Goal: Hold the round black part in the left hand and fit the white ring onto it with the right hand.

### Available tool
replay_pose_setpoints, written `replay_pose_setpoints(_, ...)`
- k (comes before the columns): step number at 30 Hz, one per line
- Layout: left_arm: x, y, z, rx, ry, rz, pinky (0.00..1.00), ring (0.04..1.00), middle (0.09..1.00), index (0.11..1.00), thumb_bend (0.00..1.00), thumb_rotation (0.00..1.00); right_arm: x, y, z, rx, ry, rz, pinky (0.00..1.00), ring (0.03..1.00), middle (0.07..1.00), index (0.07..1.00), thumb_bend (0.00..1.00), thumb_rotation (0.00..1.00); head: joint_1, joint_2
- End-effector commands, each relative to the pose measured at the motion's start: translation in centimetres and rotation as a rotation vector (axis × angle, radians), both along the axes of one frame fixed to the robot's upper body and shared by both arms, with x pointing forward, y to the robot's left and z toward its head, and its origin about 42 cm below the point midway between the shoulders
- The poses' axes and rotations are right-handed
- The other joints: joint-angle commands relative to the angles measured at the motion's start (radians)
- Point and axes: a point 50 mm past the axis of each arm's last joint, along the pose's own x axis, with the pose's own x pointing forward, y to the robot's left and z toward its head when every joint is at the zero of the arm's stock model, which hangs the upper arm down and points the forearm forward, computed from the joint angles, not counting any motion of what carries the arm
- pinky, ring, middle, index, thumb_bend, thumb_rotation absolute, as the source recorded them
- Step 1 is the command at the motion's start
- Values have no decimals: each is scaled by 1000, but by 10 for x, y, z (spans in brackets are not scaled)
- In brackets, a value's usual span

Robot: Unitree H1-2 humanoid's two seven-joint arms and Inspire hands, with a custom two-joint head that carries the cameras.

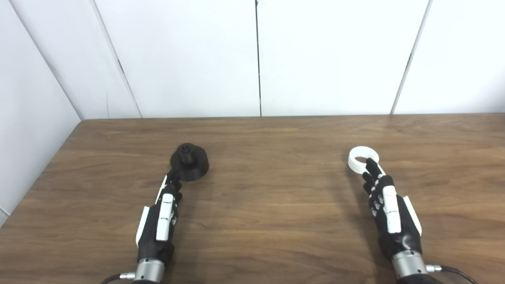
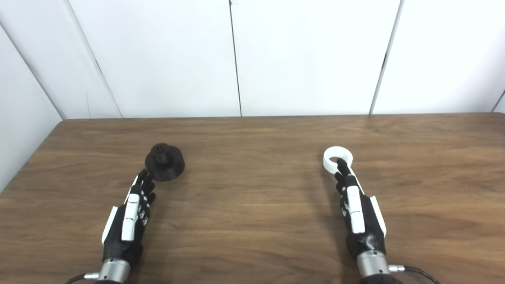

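The round black part (image 1: pixel 189 161), a wide disc with a raised hub on top, rests on the wooden table (image 1: pixel 268 197) left of centre. My left hand (image 1: pixel 161 217) hovers just in front of it, fingers stretched forward and apart, fingertips at the disc's near edge, holding nothing. The white ring (image 1: pixel 363 159) lies flat on the table at the right. My right hand (image 1: pixel 388 209) reaches toward it with fingers extended; the fingertips overlap the ring's near rim but do not close on it.
A white panelled wall (image 1: pixel 256 59) stands behind the table's far edge. The table's left edge (image 1: pixel 43 173) runs diagonally well to the left of the black part.
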Motion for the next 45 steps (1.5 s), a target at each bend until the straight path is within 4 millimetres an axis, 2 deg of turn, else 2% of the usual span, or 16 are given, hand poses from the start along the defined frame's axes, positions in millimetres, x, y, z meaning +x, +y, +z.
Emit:
replay_pose_setpoints(1, 4, 2, 9, 19, -46, -1, 1000, 1000, 1000, 1000, 622, 959, 1, -3, 6, -8, -34, 6, 1000, 977, 982, 946, 583, 1000, 1, 1)
replay_pose_setpoints(7, 4, 2, 9, 23, -46, 0, 1000, 1000, 1000, 1000, 604, 969, 2, -3, 7, -5, -42, 14, 1000, 979, 981, 945, 553, 1000, 0, 2)
replay_pose_setpoints(14, 5, 4, 9, 26, -47, -7, 1000, 1000, 1000, 1000, 603, 966, 2, -3, 9, -7, -33, 12, 1000, 978, 979, 942, 566, 1000, 1, 3)
replay_pose_setpoints(20, 5, 13, 9, 68, -41, -22, 1000, 1000, 1000, 1000, 630, 912, 2, -4, 9, -8, -35, 15, 1000, 976, 978, 944, 573, 1000, 3, 2)
replay_pose_setpoints(23, 9, 22, 14, 152, -27, -23, 1000, 1000, 1000, 1000, 644, 835, 3, -3, 9, -9, -38, 20, 1000, 982, 983, 949, 571, 1000, 13, 1)
replay_pose_setpoints(26, 16, 35, 25, 309, -22, -10, 1000, 1000, 1000, 1000, 683, 751, 4, -3, 7, -3, -38, 19, 1000, 981, 982, 949, 577, 1000, 17, -1)
replay_pose_setpoints(27, 17, 38, 28, 336, -20, -7, 1000, 1000, 1000, 1000, 705, 688, 4, -3, 7, -3, -37, 18, 1000, 980, 982, 947, 576, 1000, 19, -1)
replay_pose_setpoints(28, 20, 42, 32, 378, -15, 3, 1000, 1000, 1000, 1000, 712, 666, 4, -2, 7, -1, -34, 17, 1000, 980, 981, 946, 576, 1000, 22, -2)
replay_pose_setpoints(33, 34, 64, 53, 547, 9, 36, 1000, 1000, 1000, 999, 831, 516, 5, -1, 5, 4, -24, 11, 1000, 977, 978, 938, 583, 1000, 34, -6)
replay_pose_setpoints(37, 44, 76, 61, 648, 5, 51, 1000, 1000, 1000, 972, 899, 455, 5, 0, 3, 1, -21, 6, 1000, 968, 970, 932, 580, 1000, 35, -8)
replay_pose_setpoints(41, 54, 85, 68, 730, 6, 51, 1000, 1000, 1000, 965, 926, 412, 5, 0, 3, 6, -18, 5, 1000, 962, 965, 931, 590, 1000, 39, -12)
replay_pose_setpoints(45, 67, 92, 73, 788, 26, 52, 1000, 1000, 1000, 952, 929, 301, 6, 0, 3, -1, -19, 5, 1000, 959, 962, 929, 593, 1000, 39, -14)
